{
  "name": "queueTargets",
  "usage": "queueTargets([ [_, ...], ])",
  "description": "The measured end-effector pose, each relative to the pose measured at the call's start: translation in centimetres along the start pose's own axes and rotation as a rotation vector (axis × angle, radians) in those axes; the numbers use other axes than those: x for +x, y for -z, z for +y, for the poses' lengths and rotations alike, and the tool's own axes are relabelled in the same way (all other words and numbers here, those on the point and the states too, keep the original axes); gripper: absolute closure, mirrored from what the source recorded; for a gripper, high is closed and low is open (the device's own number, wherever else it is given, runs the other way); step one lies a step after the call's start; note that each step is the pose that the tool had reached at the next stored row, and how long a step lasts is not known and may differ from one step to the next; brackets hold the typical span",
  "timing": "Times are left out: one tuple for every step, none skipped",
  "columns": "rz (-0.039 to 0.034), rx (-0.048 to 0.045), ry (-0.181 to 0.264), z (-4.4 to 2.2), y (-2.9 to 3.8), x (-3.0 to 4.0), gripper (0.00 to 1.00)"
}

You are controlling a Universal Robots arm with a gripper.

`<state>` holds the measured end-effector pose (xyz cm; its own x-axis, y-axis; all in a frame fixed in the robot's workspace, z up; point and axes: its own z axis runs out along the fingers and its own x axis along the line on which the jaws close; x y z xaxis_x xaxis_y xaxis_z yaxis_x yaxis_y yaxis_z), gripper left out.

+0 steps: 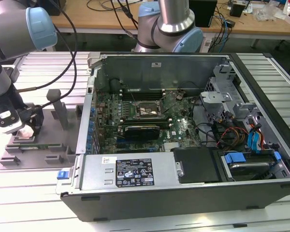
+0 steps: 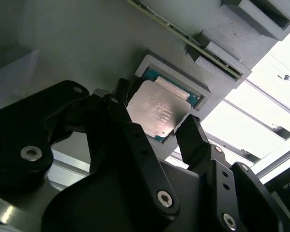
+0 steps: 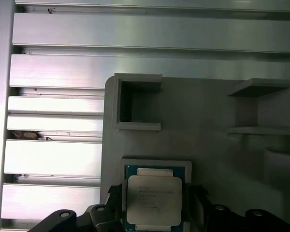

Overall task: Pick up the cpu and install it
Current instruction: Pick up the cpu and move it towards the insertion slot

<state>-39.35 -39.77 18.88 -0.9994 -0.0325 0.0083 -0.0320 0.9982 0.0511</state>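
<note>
The cpu (image 3: 153, 199) lies flat in a shallow square pocket (image 3: 157, 163) of a grey fixture plate (image 3: 208, 111), with the gripper (image 2: 155, 109) low over it. Its fingers (image 2: 189, 130) are apart, one on each side of the chip and not pressing it. A good grasp here likely means centring the fingers on two opposite edges, closing gently and evenly, and keeping the chip level so it does not catch on the pocket wall.

The chip is a small, thin square. Its pale silvery top plate has faint markings and a greenish rim. In the exterior view the fixture sits on a slatted aluminium table (image 1: 34, 203), right beside the open computer case (image 1: 183, 193), where the motherboard's socket (image 1: 147, 110) waits.
</note>
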Motion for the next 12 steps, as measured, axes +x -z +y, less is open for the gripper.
queueTargets([
  [-0.0002,-0.0002,0.000,0.05,-0.05,-0.01,0.34],
  [0.0002,-0.0001,0.000,0.05,-0.07,0.00,0.34],
  [0.0000,-0.0002,0.000,0.07,-0.18,0.04,0.34],
  [-0.0001,-0.0002,0.000,0.09,-0.23,0.05,0.34],
  [-0.0001,-0.0002,0.000,0.11,-0.26,0.05,0.34],
  [0.0001,-0.0001,0.000,0.17,-0.28,0.10,0.34],
  [-0.0001,-0.0002,0.000,0.20,-0.29,0.12,0.34],
  [-0.0002,-0.0003,0.000,0.20,-0.31,0.19,0.34],
  [-0.0001,-0.0003,0.000,0.21,-0.30,0.26,0.34],
  [-0.0001,-0.0002,0.001,0.21,-0.30,0.27,0.34],
  [-0.0001,-0.0002,0.001,0.22,-0.29,0.27,0.34],
  [-0.0001,-0.0002,0.000,0.22,-0.30,0.27,0.34],
])
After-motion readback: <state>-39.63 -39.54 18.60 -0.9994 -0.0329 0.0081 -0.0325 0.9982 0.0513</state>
